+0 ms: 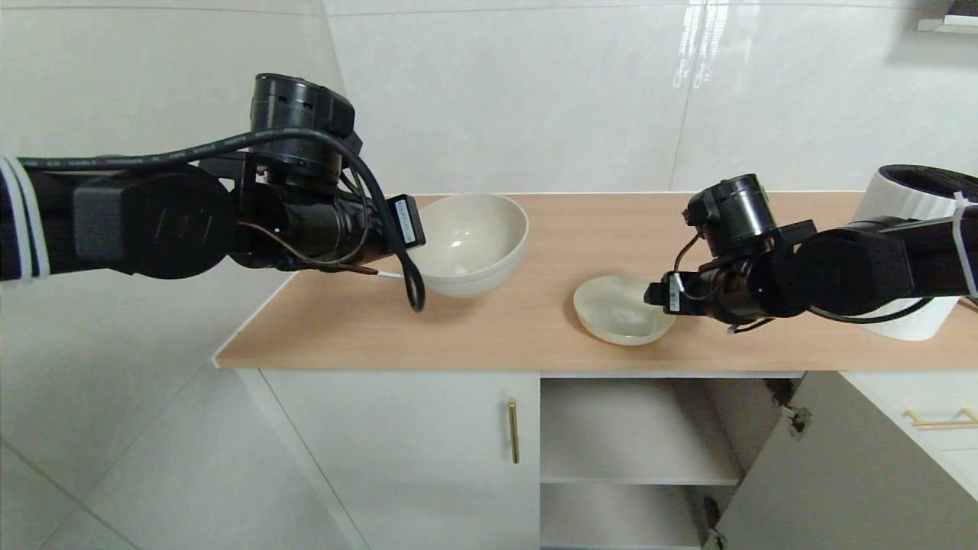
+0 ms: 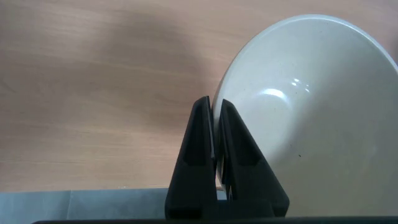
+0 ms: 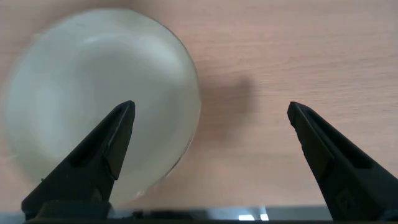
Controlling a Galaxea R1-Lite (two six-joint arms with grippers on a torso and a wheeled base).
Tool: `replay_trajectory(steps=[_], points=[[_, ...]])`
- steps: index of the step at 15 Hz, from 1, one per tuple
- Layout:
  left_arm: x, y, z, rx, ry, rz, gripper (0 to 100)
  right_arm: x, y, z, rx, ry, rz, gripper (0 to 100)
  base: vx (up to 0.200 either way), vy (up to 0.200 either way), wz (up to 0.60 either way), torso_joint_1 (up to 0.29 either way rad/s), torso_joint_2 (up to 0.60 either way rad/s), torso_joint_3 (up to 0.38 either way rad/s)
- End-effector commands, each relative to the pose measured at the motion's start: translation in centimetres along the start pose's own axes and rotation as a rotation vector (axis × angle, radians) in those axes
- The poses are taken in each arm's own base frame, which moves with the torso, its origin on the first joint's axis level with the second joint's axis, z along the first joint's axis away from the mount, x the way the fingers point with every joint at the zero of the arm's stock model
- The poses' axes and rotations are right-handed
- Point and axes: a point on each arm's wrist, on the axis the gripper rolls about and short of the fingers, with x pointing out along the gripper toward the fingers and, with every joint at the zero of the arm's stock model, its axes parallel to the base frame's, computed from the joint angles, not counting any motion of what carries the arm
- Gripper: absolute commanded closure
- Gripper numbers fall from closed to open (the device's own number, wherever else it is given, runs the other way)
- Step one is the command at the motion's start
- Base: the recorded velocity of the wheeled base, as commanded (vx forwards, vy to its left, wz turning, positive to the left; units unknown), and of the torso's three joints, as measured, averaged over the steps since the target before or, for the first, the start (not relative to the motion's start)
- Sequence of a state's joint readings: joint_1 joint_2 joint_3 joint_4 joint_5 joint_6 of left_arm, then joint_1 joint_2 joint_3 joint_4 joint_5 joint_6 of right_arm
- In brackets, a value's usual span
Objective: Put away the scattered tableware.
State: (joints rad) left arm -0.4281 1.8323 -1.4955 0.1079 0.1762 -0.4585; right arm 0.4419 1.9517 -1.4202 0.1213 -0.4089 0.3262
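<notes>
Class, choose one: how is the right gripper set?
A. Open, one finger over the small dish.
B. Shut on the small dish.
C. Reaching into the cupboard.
A: the right gripper spreads wide, one finger over the small dish, the other over the countertop.

Light is bright and even. Glare streaks the glossy white wall tiles (image 1: 695,53), a small highlight sits in the large round cream bowl (image 2: 311,124), and soft shadows lie on the pale wooden counter (image 3: 280,62)

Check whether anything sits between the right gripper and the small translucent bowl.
Nothing visible does. The right gripper hangs with its jaws open right at the small translucent bowl, with bare wooden counter beside it.
</notes>
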Motion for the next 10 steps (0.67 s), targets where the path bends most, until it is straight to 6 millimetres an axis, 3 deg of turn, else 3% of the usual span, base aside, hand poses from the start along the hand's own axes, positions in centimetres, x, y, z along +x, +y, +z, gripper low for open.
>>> replay_trajectory(steps=[1,2,3,10], points=[[-0.7,0.0,0.4,-0.003,-0.016,-0.008,100,1.8,0.2,-0.7,-0.007,0.031,-0.019,0,0.000,0.000,0.00,0.000,0.00,0.000],[-0.8,-0.1,0.5,-0.004,-0.019,-0.009,100,2.3,0.3,-0.8,-0.002,0.035,-0.022,0,0.000,0.000,0.00,0.000,0.00,0.000],[-0.9,0.0,0.4,-0.004,-0.019,-0.009,100,2.6,0.4,-0.9,0.007,0.039,-0.022,100,0.000,0.000,0.00,0.000,0.00,0.000],[-1.7,0.0,0.8,-0.005,-0.035,-0.015,100,2.4,0.8,-0.4,0.087,0.056,0.070,100,0.000,0.000,0.00,0.000,0.00,0.000]])
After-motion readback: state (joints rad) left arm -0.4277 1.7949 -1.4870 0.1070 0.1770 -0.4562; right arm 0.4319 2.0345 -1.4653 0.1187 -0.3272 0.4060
